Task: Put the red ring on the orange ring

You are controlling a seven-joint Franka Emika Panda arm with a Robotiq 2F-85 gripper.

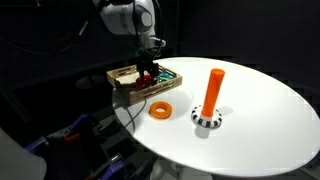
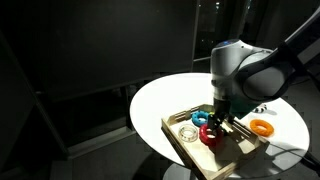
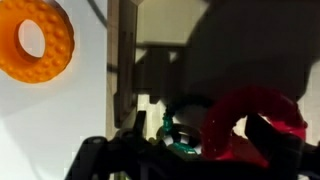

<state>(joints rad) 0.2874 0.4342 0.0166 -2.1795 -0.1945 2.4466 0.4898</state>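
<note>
Down in the wooden tray (image 2: pixel 178 141), your fingers (image 2: pixel 214 116) stand spread at the red ring (image 3: pixel 255 102), not yet gripping; close, lift, then carry it to the orange ring (image 3: pixel 56 46) on the desk (image 1: pixel 262 112) at ten o'clock.

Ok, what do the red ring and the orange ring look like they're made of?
The small red doughnut-shaped ring looks like bumpy plastic or rubber, with a slight shine. The flat orange ring looks like matte plastic or rubber; its surface is covered in small bumps. The tray seems pale wood.
</note>
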